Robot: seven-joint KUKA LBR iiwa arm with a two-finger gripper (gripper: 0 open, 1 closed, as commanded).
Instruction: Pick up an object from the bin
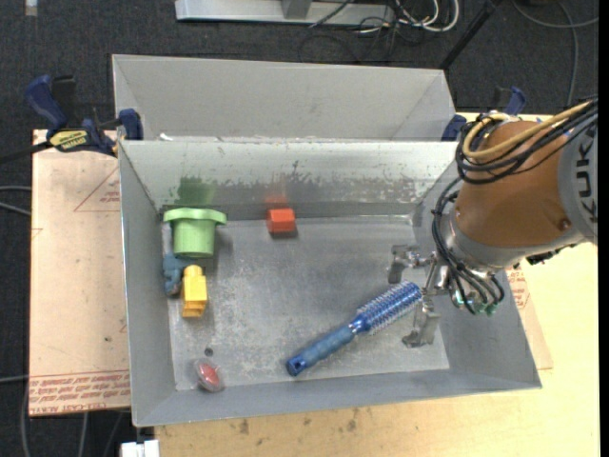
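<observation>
Six loose things lie in the bin (314, 269). Far left, a green cup (195, 231) sits on its side near the back wall, with a small blue piece (171, 276) and a yellow block (194, 290) just beside it below. A small red-and-grey bit (207, 375) lies in the front left corner. An orange cube (281, 221) sits against the back wall. A blue hairbrush (357, 329) lies slantwise, handle toward the front centre and bristle head up toward the right. At the right, the gripper (411, 299) is low in the bin with its fingers spread, one on each side of the brush head, not yet clamped on it.

Judgement: this is the grasp step, with the approach done and the closing not yet made. The next move calls for the fingers to close squarely across the bristle head and then a straight lift. The head is round and bristly, and the long handle hangs off one side, so the brush may pivot or slip.

Bin floor is scuffed bare grey metal, flat, with sloping walls. The brush is well apart from the other things, but the nearer finger stands close to the right-hand slope, which leaves little side room there.
</observation>
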